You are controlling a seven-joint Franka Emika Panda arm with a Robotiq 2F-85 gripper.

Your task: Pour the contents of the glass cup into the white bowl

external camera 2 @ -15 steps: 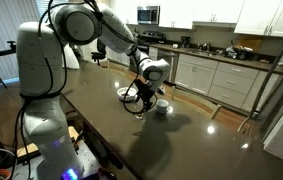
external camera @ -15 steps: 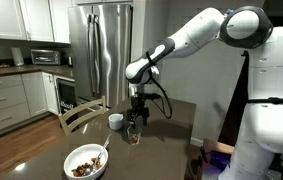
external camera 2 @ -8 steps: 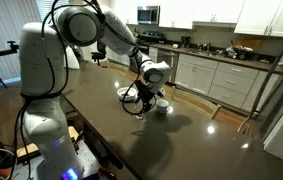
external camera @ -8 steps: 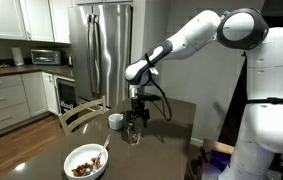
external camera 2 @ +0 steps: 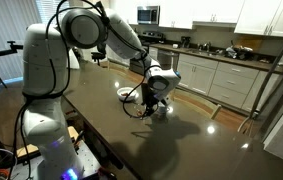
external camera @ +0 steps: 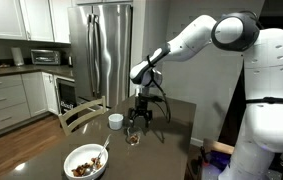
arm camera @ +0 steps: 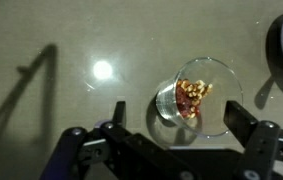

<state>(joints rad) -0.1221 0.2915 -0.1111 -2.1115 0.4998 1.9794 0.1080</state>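
Wrist view: clear, round glass cup

Dim indoor light, bright glare spot and thin shadows on glossy table, wrist view slightly soft

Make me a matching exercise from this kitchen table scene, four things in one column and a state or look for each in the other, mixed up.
Column one:
1. glass cup
2. white bowl
3. small white cup
4. gripper

Column two:
A. open, fingers spread wide
B. wide and shallow, brown food pieces and a utensil in it
C. opaque, smaller than the bowl
D. clear, reddish-brown bits inside

Pairs: 1-D, 2-B, 3-C, 4-A
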